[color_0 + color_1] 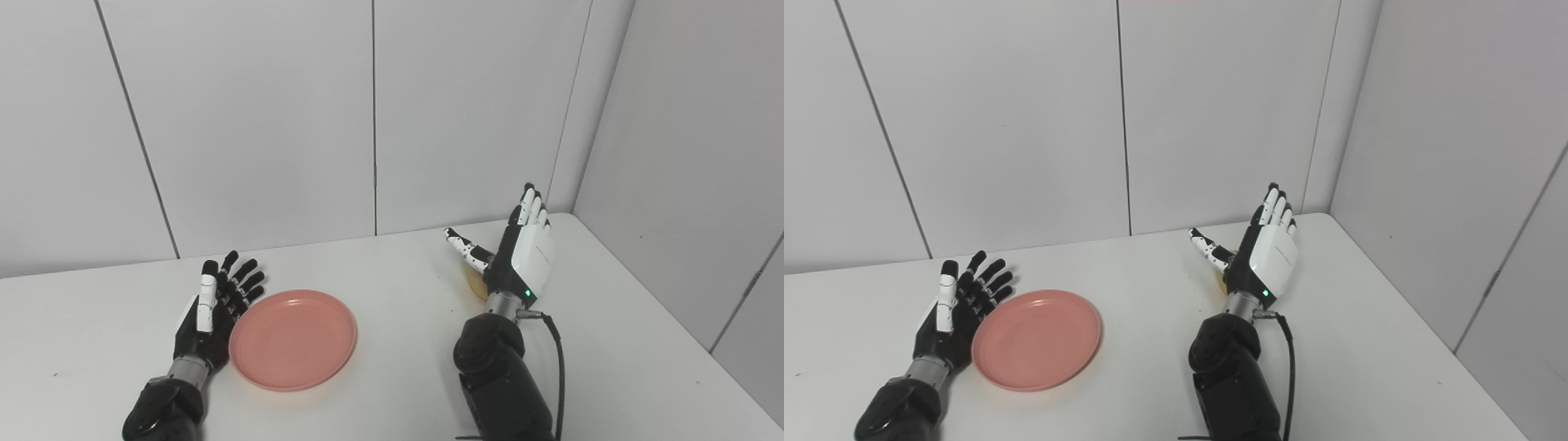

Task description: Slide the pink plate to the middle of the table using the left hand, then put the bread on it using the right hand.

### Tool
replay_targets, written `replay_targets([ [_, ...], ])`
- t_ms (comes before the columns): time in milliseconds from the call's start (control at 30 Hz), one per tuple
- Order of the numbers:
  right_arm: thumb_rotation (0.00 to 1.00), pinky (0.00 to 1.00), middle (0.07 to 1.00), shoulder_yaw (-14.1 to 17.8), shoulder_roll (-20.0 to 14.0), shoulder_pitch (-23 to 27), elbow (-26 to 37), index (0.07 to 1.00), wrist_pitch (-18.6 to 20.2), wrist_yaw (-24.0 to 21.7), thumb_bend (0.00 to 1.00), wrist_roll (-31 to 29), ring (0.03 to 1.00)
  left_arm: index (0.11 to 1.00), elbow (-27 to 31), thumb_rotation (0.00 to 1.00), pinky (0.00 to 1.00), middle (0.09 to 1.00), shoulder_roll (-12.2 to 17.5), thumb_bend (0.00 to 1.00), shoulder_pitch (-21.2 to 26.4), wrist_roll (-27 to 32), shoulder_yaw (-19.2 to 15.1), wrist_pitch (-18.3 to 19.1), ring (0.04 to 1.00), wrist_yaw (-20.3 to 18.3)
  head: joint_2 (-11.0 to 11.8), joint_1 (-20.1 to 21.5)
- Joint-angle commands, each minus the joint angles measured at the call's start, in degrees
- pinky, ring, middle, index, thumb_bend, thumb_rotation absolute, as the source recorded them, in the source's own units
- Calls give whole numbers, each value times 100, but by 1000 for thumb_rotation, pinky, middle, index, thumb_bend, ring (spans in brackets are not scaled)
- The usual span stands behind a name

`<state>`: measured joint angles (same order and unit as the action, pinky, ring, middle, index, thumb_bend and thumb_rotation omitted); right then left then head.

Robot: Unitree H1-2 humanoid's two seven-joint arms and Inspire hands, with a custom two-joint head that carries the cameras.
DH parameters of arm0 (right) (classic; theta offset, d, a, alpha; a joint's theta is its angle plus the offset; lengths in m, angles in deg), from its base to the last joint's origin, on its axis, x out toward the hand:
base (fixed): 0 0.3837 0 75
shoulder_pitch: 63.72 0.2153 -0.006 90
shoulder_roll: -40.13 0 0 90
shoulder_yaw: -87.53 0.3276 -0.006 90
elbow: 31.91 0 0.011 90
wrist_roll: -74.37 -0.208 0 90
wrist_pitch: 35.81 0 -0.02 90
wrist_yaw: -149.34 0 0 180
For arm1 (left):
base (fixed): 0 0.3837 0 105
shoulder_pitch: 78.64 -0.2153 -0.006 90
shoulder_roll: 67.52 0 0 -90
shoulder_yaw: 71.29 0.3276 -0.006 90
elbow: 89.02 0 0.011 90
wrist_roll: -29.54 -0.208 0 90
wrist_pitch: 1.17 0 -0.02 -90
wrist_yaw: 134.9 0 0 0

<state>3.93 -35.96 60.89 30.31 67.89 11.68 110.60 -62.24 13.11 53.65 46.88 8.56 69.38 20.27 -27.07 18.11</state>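
Note:
The pink plate (293, 339) lies flat on the white table (392, 269), left of centre. My left hand (215, 312) is open, fingers spread, edge-on against the plate's left rim. My right hand (520, 252) is open and upright, thumb out to the left, standing over the bread (475, 286). The bread is a tan piece on the table, mostly hidden behind the right palm and wrist; only a sliver shows in the right eye view (1220, 283).
White panel walls close the table at the back (373, 122) and at the right (692, 184). The table's right edge (686, 343) runs diagonally. A black cable (558, 367) hangs along my right forearm.

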Motion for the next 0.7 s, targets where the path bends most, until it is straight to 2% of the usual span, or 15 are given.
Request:
replay_targets([
  [0,365,989,1000,-3,-134,393,-80,1000,-57,202,977,-69,1000,998,-152,929,911,927,-14,876,-265,19,-2,-154,899,-154,-5,-10],
  [100,337,993,1000,-8,-225,511,-559,1000,-147,328,989,-249,1000,994,-165,920,894,921,-13,883,-270,17,-7,-175,893,-146,-8,-15],
  [233,338,951,1000,-78,-330,652,-1108,1000,-190,462,994,-425,1000,998,-148,921,894,926,-1,882,-278,23,-10,-165,899,-166,-14,13],
  [333,340,960,1000,-130,-375,724,-1459,1000,-287,537,1000,-567,1000,996,-96,926,893,921,-13,872,-298,19,-6,-136,895,-147,-36,-2],
  [667,351,956,1000,-431,-436,792,-2153,1000,-483,757,1000,-825,975,1000,-86,932,902,925,-48,873,-313,8,9,-124,893,-113,-31,-23],
])
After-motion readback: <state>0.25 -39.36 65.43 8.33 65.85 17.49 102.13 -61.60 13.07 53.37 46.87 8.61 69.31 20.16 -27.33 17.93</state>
